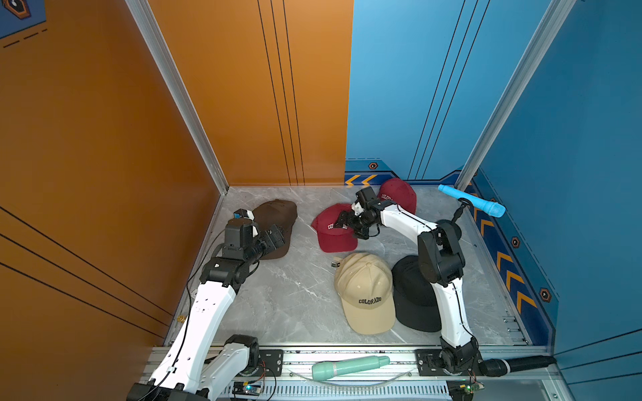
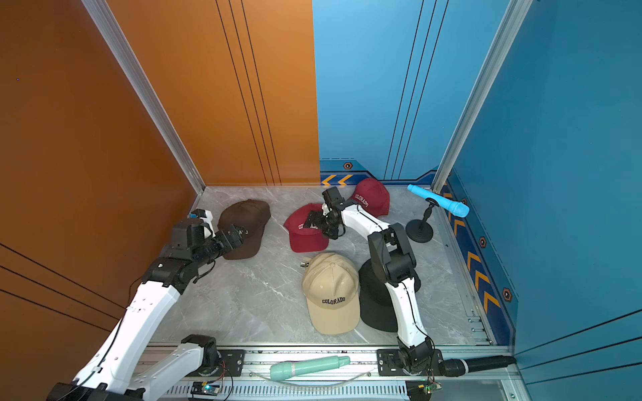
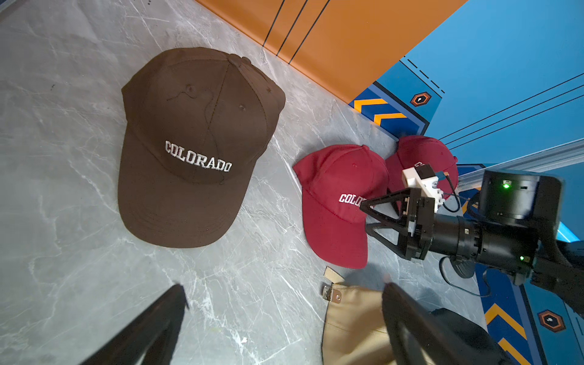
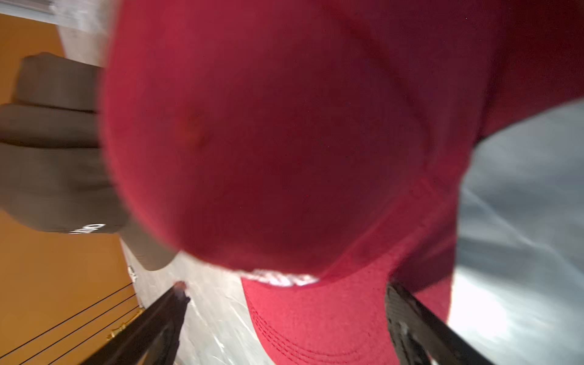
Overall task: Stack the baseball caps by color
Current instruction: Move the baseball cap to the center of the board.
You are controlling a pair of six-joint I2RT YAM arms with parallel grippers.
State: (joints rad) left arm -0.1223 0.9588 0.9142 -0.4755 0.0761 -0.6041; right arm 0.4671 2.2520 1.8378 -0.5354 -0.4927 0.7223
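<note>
Right gripper (image 1: 344,222) wide open, empty, over nearer red cap (image 1: 333,241) at 12 o'clock; left gripper (image 1: 278,236) likewise by brown cap (image 1: 274,211), 10 o'clock

The left arm (image 1: 208,305) is raised from its base and bent forward at the elbow, with the wrist kept roughly level, well to the left of the near dark red cap (image 1: 333,243). The left gripper (image 1: 279,236) is held with its jaws spread wide and nothing between them. The right arm (image 1: 451,305) is folded at the elbow and extended toward that cap. The right gripper (image 1: 344,222) is held low over the cap's front, jaws spread wide; contact cannot be judged.
</note>
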